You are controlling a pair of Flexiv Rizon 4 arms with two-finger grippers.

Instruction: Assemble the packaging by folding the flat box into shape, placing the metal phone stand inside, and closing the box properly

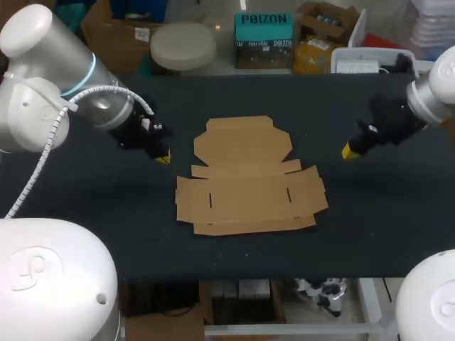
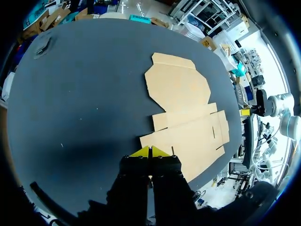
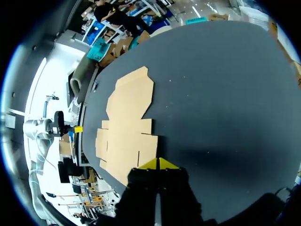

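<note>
My left gripper (image 2: 149, 152) has its yellow tips pressed together, gripping nothing, near the edge of the flat cardboard box (image 1: 245, 181). My right gripper (image 3: 159, 163) is likewise closed and empty. The box lies unfolded, flaps spread, between them on the dark table (image 1: 85, 206).

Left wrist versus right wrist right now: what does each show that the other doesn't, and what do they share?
Only the left wrist view: the left gripper up close, its yellow tips pressed together with nothing between them, and the right gripper small beyond the flat box.
Only the right wrist view: the right gripper up close, its tips likewise together and empty, with the left gripper beyond the box.
Both: the flat box lying unfolded on the dark table, ahead of each gripper, held by neither.
</note>
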